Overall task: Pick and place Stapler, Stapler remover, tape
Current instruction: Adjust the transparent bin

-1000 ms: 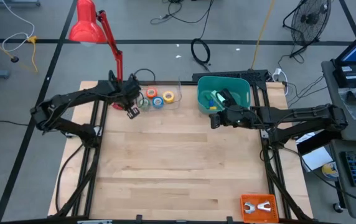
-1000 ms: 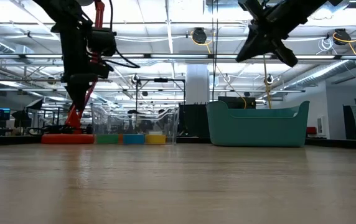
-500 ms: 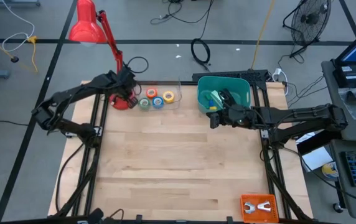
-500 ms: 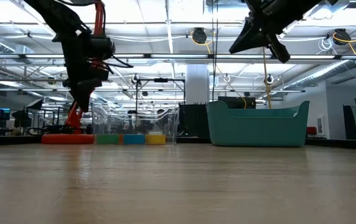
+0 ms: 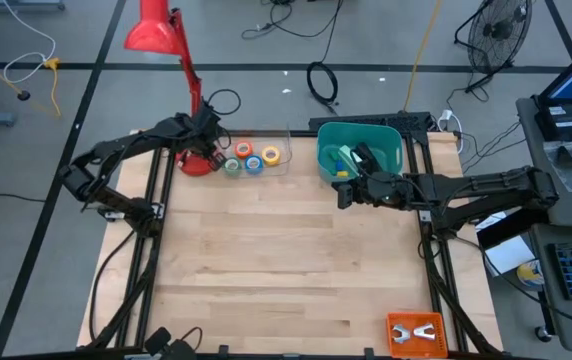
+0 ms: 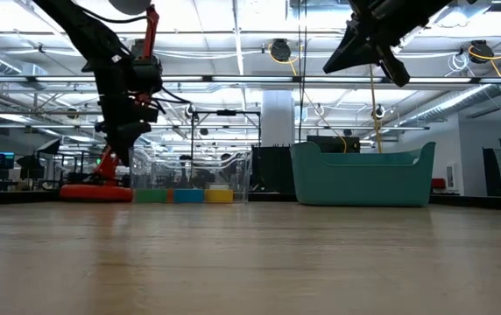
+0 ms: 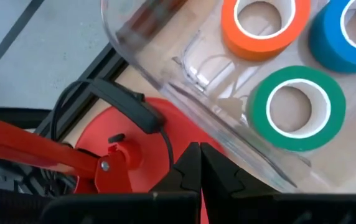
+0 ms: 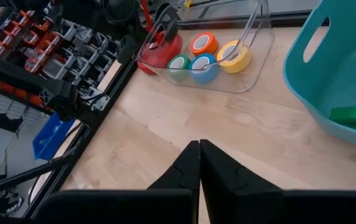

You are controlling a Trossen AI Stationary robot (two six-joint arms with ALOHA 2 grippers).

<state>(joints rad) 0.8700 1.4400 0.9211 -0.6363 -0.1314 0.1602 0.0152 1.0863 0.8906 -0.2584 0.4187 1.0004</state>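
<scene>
A wooden surface (image 5: 266, 250) seen from above, with two dark robot arms reaching in from either side. The left gripper (image 5: 209, 142) hovers at the far left of the surface, over the red lamp base (image 5: 195, 163) and just beside a clear tray (image 5: 284, 160); its fingers (image 7: 187, 171) are clenched together on nothing. The tray holds four tape rolls: orange (image 7: 259, 25), blue (image 7: 347, 34), green (image 7: 297, 109) and yellow (image 8: 234, 56). The right gripper (image 5: 344, 193) hangs above the surface near the far edge, just in front of a teal bin (image 5: 361, 133), its fingers (image 8: 198, 163) also clenched and empty. Small green and yellow things lie in the bin; I cannot tell whether the stapler is among them. An orange tray (image 5: 415, 334) sits at the near right corner.
</scene>
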